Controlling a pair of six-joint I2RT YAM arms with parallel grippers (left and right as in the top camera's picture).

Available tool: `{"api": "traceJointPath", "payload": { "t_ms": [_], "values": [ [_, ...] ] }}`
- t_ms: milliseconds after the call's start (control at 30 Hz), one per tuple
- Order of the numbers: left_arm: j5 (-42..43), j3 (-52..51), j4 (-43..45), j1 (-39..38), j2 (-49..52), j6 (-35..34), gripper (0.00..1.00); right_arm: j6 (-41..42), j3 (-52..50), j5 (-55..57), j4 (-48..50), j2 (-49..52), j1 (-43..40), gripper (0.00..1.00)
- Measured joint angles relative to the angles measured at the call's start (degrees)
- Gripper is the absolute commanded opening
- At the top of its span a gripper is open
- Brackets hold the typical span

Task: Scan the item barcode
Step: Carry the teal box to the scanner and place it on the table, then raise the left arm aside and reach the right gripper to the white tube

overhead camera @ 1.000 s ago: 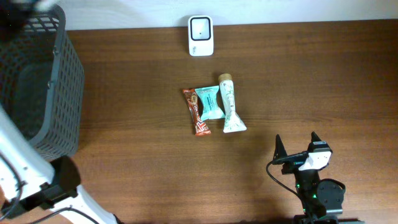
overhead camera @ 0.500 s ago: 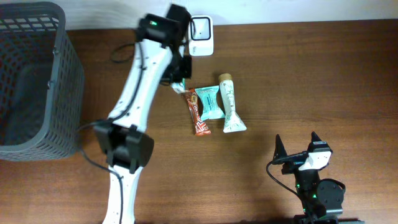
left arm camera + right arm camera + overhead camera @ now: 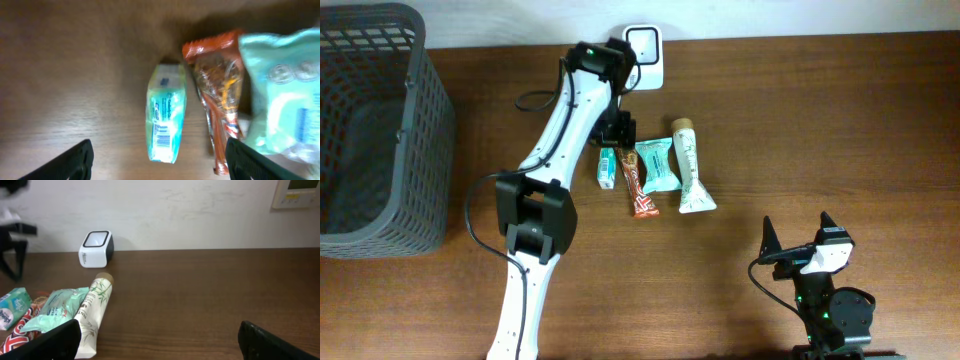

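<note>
A small teal box with a barcode on its face lies flat on the table, just left of the orange snack bar. In the left wrist view the box lies apart from both black fingers. My left gripper hovers above it, open and empty, a little below the white scanner. A teal pack and a white tube lie to the right of the bar. My right gripper rests open at the front right, holding nothing; its view shows the scanner and tube.
A dark mesh basket stands at the table's left end. The left arm stretches diagonally from the front edge up to the scanner. A white wall runs behind the table's far edge.
My left arm swung from the basket side to the scanner carrying the small teal box. It has now opened and the box lies on the table beside the orange bar. The right arm stayed still.
</note>
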Motion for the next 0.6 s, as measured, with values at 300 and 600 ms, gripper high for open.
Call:
{"api": "traceJointPath", "payload": {
  "t_ms": [300, 600],
  "values": [
    [-0.61, 24.68, -3.15, 12.15, -13.09, 0.42, 0.99, -0.02, 0.0, -0.02, 0.0, 0.0, 0.0, 0.99],
    [-1.11, 25.44, -3.17, 21.29, -18.8, 0.42, 0.99, 7.78, -0.15, -6.95, 7.8, 0.0, 0.0, 0.99]
  ]
}}
